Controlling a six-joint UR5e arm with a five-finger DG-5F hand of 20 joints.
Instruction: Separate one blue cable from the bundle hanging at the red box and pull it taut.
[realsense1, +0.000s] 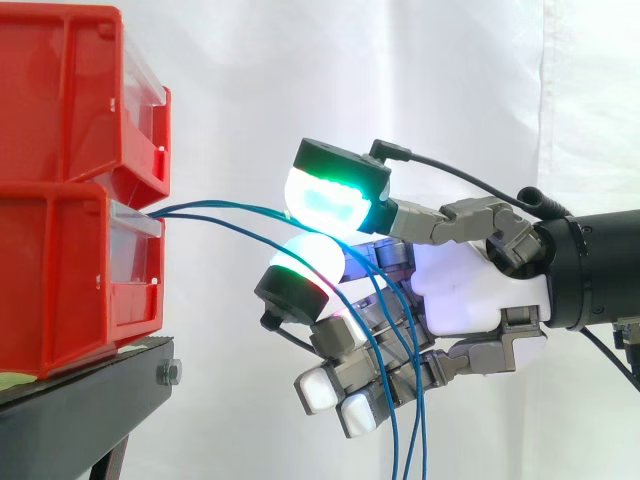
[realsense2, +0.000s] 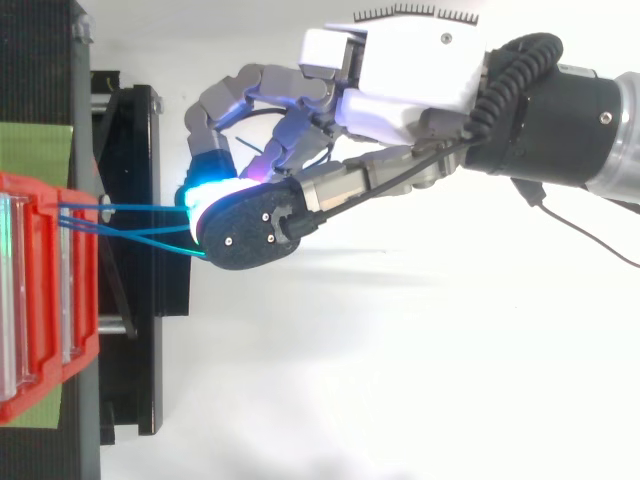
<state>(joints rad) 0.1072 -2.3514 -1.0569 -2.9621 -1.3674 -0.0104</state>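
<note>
robot hand (realsense1: 470, 290) pinching one thin blue cable (realsense1: 230, 206) between glowing pads (realsense1: 330, 195) near red plastic box (realsense1: 70, 270) | risk: neighbouring blue strands (realsense1: 396, 440) draped over it get dragged along; pinched cable may slip

Blue cables (realsense2: 130, 209): strung from red box (realsense2: 80, 300) across black stand (realsense2: 140, 130) into curled hand's (realsense2: 400, 70) glowing fingertips (realsense2: 200, 198).

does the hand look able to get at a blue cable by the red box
Likely yes: the hand seems to pinch one blue cable between its pads off the red box; nothing intervenes.
</note>
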